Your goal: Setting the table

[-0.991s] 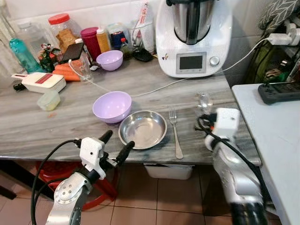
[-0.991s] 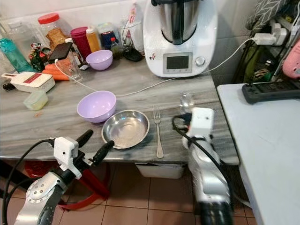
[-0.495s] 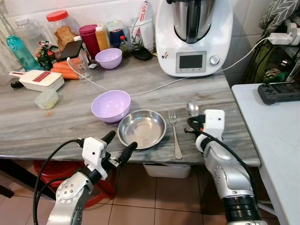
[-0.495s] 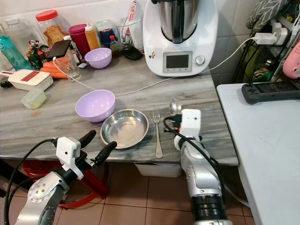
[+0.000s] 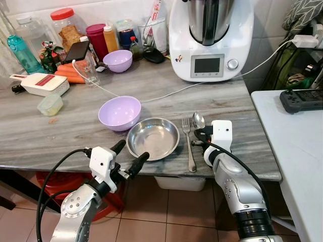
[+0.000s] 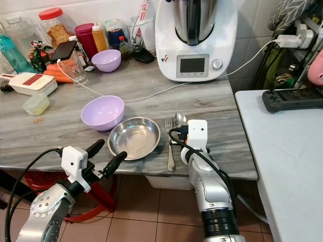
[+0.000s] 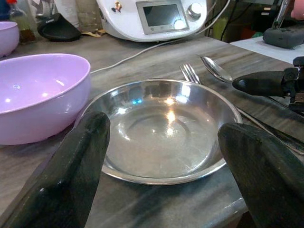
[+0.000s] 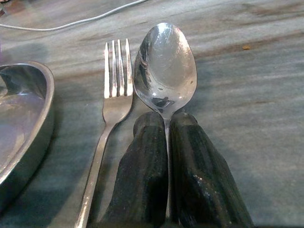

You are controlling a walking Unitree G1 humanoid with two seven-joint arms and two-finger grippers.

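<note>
right wrist view: right tool [image 8: 167,142] clamped on spoon [image 8: 165,71], just beside fork [image 8: 115,90], matching its line for a place setting; left tool [image 7: 161,142] apart, before steel plate [image 7: 161,128] on surface [image 5: 60,136].

Glossy metal spoon [image 8: 165,71], fork [image 8: 115,90]; matt stone-look counter [image 5: 65,136].

My head views are evenly bright and sharp, daylight-soft, with only faint shadows on the counter [image 5: 60,136]. Glare streaks the steel plate [image 7: 166,128], strongest at its centre in the left wrist view, where the near fingers [image 7: 61,185] blur at 7 and 5 o'clock. The spoon [image 8: 165,66] mirrors light crisply; its shadow falls toward 3 o'clock.
</note>
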